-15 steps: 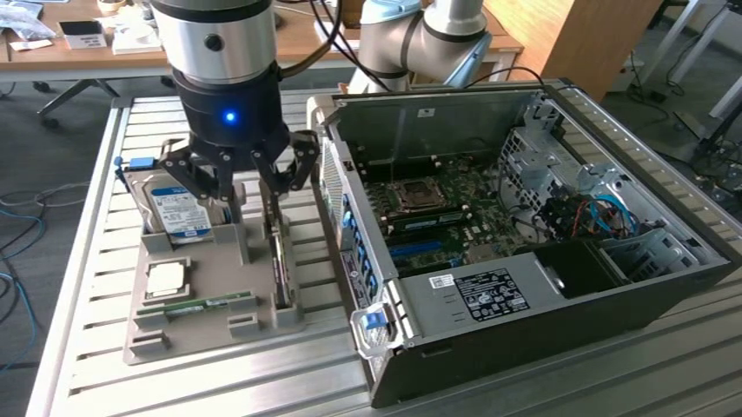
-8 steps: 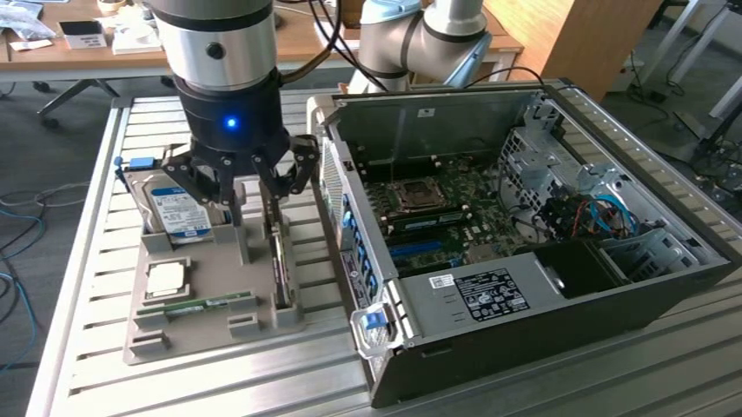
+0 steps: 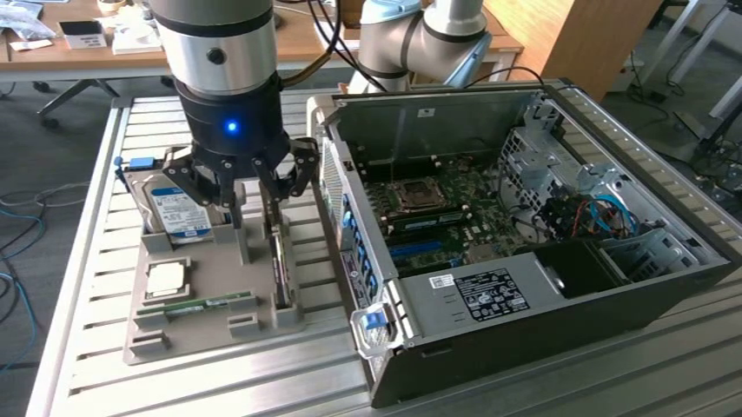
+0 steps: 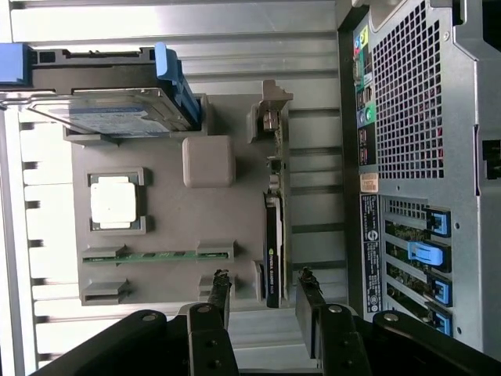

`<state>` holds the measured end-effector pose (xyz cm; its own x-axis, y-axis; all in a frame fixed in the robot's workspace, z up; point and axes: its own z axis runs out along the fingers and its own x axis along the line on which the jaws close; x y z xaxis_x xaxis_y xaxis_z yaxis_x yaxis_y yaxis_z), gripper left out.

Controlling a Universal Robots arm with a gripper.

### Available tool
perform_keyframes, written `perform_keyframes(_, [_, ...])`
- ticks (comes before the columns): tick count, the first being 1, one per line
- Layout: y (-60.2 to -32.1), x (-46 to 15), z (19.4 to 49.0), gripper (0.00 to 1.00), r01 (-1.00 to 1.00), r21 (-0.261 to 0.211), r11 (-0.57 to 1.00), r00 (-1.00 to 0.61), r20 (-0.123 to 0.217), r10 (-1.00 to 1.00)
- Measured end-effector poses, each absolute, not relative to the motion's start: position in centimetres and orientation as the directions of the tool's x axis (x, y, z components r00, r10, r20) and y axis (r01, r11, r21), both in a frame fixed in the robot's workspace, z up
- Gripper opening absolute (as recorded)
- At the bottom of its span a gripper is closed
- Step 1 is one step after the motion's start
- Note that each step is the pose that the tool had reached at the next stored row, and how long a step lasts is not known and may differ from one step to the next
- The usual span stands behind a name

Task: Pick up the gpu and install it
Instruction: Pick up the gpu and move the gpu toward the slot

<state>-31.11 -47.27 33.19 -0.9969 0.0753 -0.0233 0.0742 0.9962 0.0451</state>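
Black gpu (image 3: 280, 269) stands edge-up in the tray (image 3: 218, 268) at the exterior view's left-centre. The gripper (image 3: 257, 204) hangs spread and empty above it, and closing off-centre could tip it.

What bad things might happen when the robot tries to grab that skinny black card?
The gpu stands on its thin edge in the gray holder. If the open gripper comes down off-centre, a finger might hit the card instead of straddling it.
The hard drive stands close by, so a finger may bump it.
The computer case is near; a swing could clip it.
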Motion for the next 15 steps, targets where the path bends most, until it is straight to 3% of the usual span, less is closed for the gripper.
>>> perform_keyframes(15, [-47.27, -31.11, 32.34, 0.47, 0.074, 0.045, 0.996, -0.997, -0.023, 0.075])
